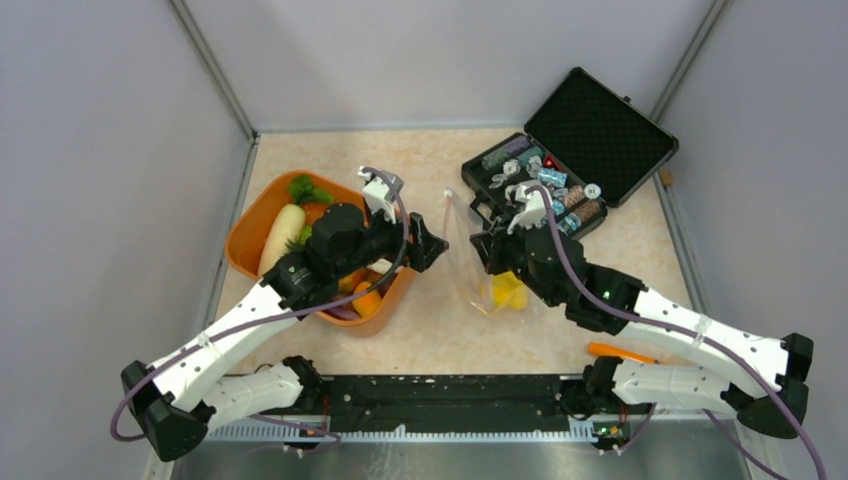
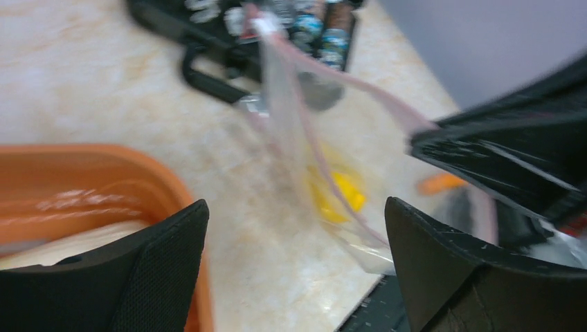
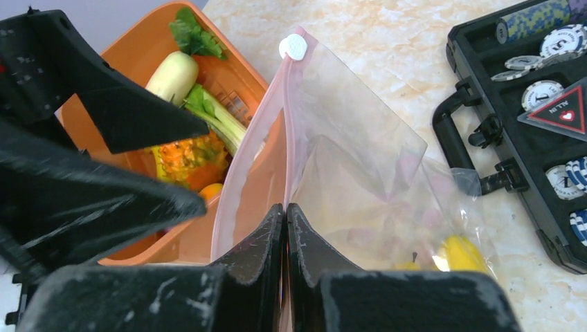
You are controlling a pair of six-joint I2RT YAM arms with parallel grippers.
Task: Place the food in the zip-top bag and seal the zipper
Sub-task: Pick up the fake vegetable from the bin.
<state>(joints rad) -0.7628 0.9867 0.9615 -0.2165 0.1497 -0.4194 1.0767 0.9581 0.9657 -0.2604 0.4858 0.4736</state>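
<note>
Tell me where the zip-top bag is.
In the top view the zip-top bag sits mid-table, between the orange tub on its left and the black case on its right, its mouth edge pinched in the right pincer.

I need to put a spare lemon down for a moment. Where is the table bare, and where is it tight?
Bare: the far strip between tub and case; the near patch bordered by tub, bag and the base rail. Crowded: the middle, where the right gripper pinches the bag and the open left gripper sits beside it.
</note>
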